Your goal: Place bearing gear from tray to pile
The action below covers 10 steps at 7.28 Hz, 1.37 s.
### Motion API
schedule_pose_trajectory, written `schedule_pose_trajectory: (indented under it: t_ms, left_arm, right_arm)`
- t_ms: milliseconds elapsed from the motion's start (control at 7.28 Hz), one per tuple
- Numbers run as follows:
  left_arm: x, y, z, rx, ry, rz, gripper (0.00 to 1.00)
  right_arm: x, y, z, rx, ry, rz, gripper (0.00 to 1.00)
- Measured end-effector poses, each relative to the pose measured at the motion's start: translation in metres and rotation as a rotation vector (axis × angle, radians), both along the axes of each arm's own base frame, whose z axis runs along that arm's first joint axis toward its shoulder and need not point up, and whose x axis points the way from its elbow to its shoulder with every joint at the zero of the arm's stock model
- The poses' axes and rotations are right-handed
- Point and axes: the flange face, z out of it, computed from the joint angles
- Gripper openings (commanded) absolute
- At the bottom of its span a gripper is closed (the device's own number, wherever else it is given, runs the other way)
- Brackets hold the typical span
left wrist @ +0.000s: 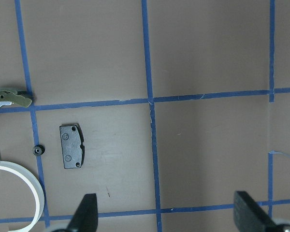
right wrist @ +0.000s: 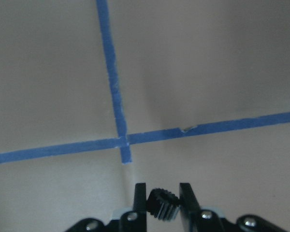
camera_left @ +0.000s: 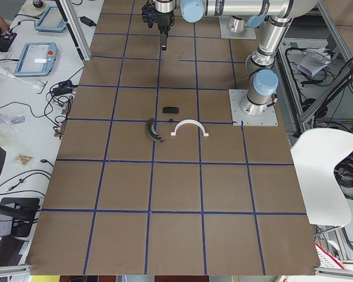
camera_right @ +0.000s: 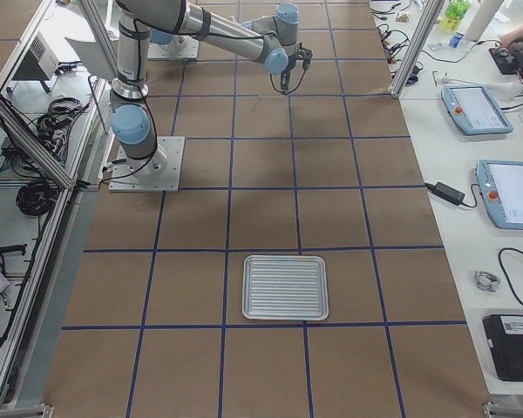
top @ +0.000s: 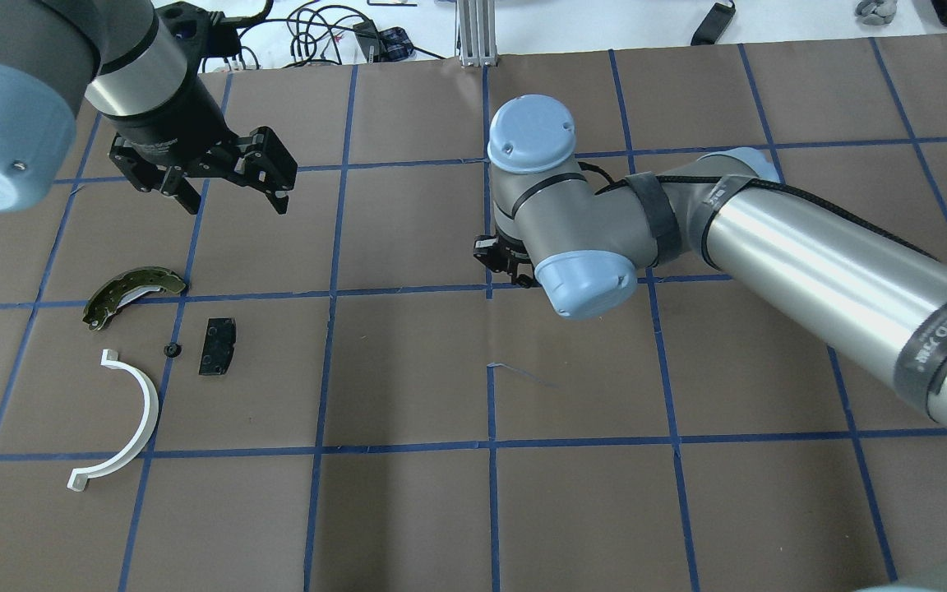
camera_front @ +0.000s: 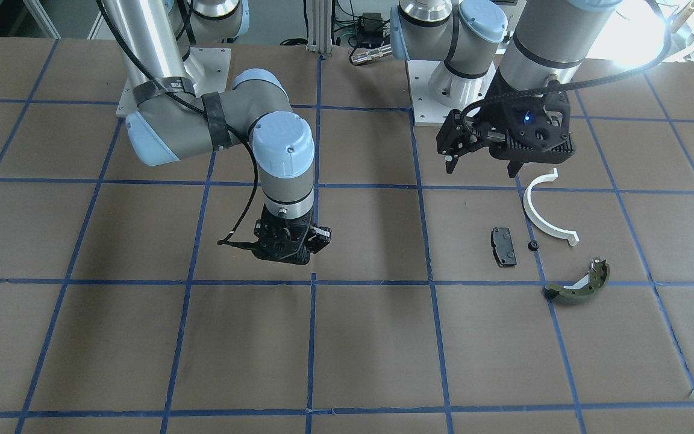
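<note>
My right gripper (right wrist: 163, 192) is shut on a small black bearing gear (right wrist: 163, 205), held above a blue tape crossing near the table's middle. The arm hides the fingers in the overhead view. The pile lies at the table's left: a white half-ring (top: 130, 421), a black pad (top: 218, 346), an olive shoe (top: 130, 289) and a second small black gear (top: 171, 349). My left gripper (top: 235, 197) is open and empty above the pile. The left wrist view shows the pad (left wrist: 72, 146) and the small gear (left wrist: 37, 150) below it. The ribbed metal tray (camera_right: 286, 287) shows in the exterior right view, and its edge in the overhead view.
Brown paper with a blue tape grid (top: 490, 370) covers the table. The arm base plates (camera_front: 169, 78) stand at the robot's side. Side benches with tablets and cables (camera_left: 38, 59) lie beyond the table's edge.
</note>
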Motion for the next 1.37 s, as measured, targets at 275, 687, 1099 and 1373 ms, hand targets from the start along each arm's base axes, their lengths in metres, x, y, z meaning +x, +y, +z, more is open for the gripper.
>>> schedule_pose_trajectory:
  t_ms: [275, 687, 1099, 1373]
  left_arm:
    - [0.001, 0.000, 0.001, -0.002, 0.000, 0.001, 1.00]
    - [0.002, 0.000, 0.002, -0.003, -0.004, 0.002, 1.00]
    - [0.003, 0.000, 0.002, -0.003, -0.004, 0.003, 1.00]
    - [0.003, 0.000, 0.002, -0.003, -0.004, 0.004, 1.00]
  right_arm:
    - [0.027, 0.012, -0.017, 0.002, -0.020, 0.023, 0.09]
    - [0.035, 0.016, -0.027, 0.015, -0.019, 0.039, 0.44]
    - [0.034, 0.016, -0.029, 0.020, -0.019, 0.032, 1.00]
    - [0.027, 0.012, -0.025, 0.019, -0.016, 0.033, 1.00]
